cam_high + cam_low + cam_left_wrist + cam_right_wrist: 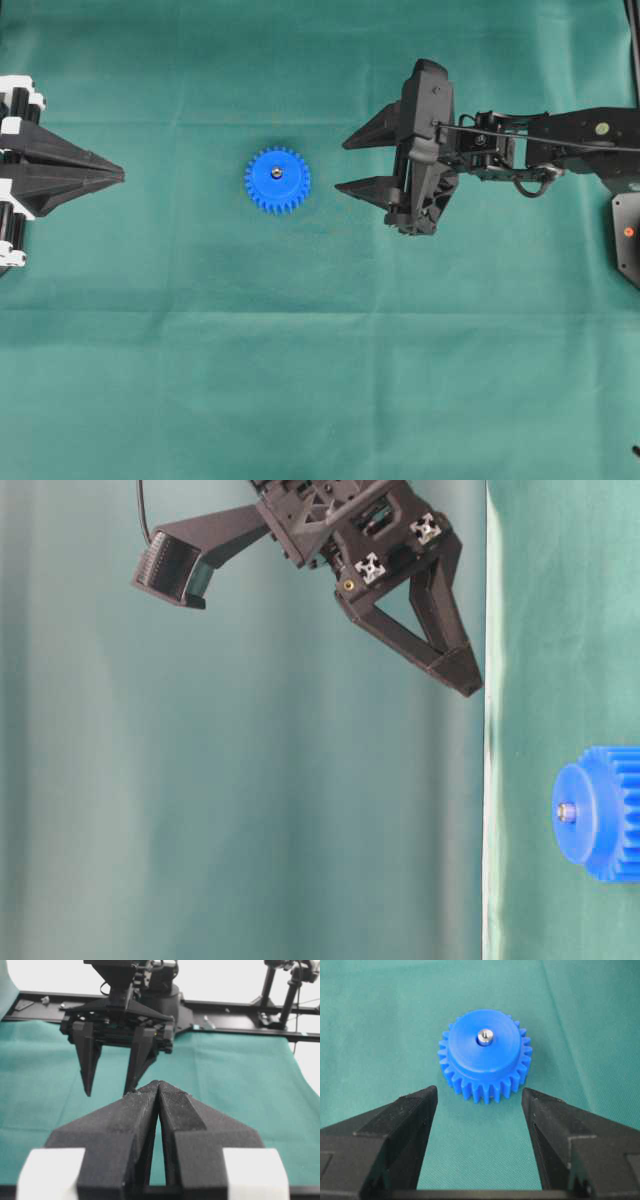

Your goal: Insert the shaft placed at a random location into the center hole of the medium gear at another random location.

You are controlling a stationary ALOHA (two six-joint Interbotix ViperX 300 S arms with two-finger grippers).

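Blue plastic toothed gear (277, 180) flat on green cloth (320, 380), tiny silvery pin (485, 1036) seated upright in hub hole. Right gripper (352, 163) fingers apart, empty, near gear. Left gripper (118, 176) fingers together, well apart. Insertion looks complete; next move only retreat.

We see the medium gear (277, 180) lying flat on the green cloth, approx. mid-table: bright blue plastic w/ small teeth round the rim and a raised smooth hub. The shaft (485, 1036) (tiny, silvery) stands upright in the center hole, its tip poking just above the hub.
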